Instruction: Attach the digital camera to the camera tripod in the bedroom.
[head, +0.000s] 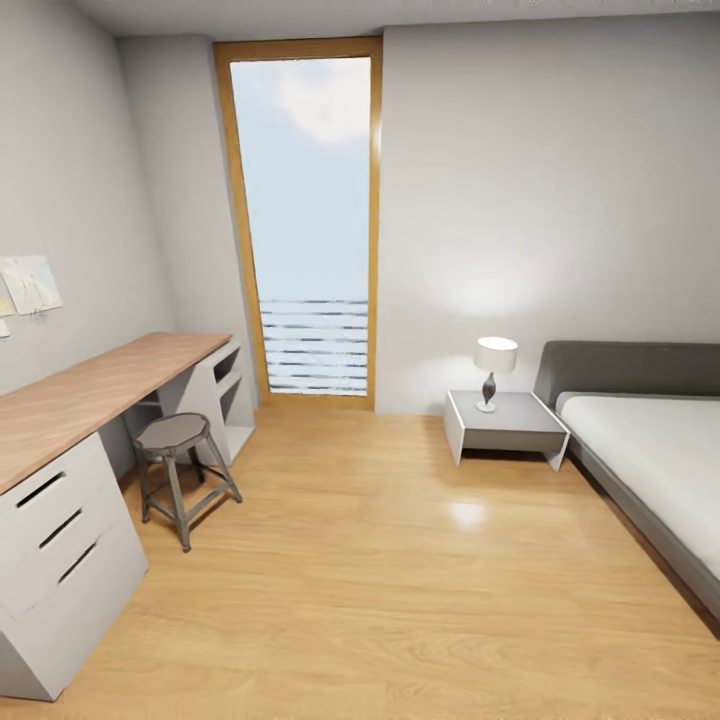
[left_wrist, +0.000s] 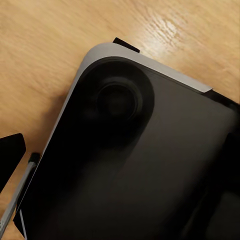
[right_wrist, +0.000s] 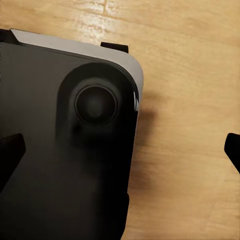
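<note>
Bedroom (head: 380, 560): open floor between desk (head: 90, 395), bed (head: 650, 450).

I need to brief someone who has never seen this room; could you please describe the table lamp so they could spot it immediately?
Start at the grey bed along the right wall, then look at the low grey nightstand beside its headboard. The table lamp stands on that nightstand: a small white shade on a dark curved base, the only lit object in the room.
</note>
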